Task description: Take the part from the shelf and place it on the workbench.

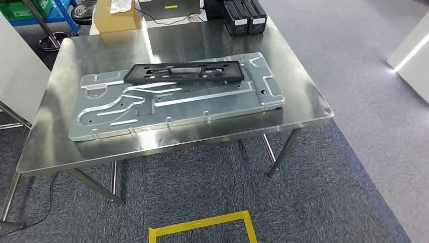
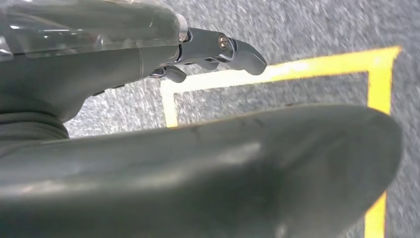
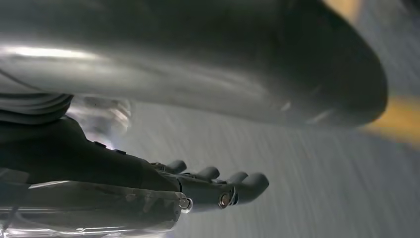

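Stainless steel is filling about a third of the head view: the workbench point(image 1: 55, 131) is standing ahead of the robot, its near edge running from about 8 o'clock to 3 o'clock. A large stamped metal plate point(image 1: 202, 109) is lying flat across its middle, well inside every edge. The black part point(image 1: 184, 72) is resting on the plate toward 12 o'clock, long side parallel to the bench front, touching nothing else. Judging from this, the placing step is looking finished, with the part already set down.

The left hand point(image 2: 148, 59) is hanging beside the body over grey carpet and yellow floor tape point(image 2: 317, 64), fingers gently curled but apart, holding nothing. The right hand point(image 3: 148, 183) is hanging likewise, fingers extended and slightly bent, nothing in its grasp.

The next move is probably calling only for standing clear or turning back to the shelf. Bare bench surface is lying toward 9 o'clock and 3 o'clock of the plate; a cardboard box point(image 1: 116, 15) and black cases point(image 1: 245, 17) are crowding the far edge.
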